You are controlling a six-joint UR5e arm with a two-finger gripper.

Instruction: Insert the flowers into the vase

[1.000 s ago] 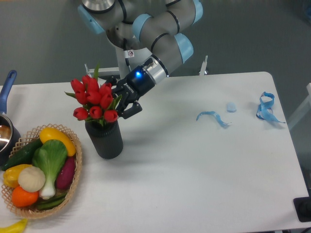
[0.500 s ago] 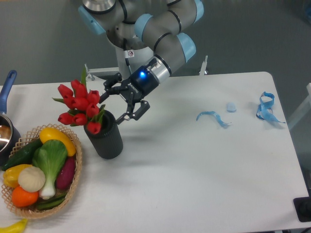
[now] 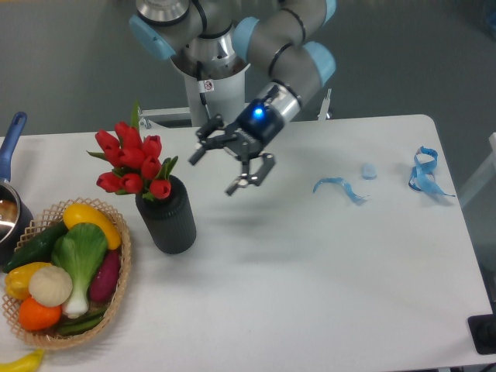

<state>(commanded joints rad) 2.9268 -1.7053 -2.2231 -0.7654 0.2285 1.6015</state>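
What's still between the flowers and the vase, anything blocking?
Nothing visible. The flowers already stand in the vase, leaning left. The gripper, jaws open, hangs empty to the right, apart from both.

The surface (image 3: 310, 271) is bare across its centre and near edge — open passage. Obstacles on the left: the vase (image 3: 167, 221) with flowers (image 3: 130, 161) leaning left, and the basket (image 3: 116, 291) just beside it. Blue ribbon scraps (image 3: 339, 188) lie far right — low.
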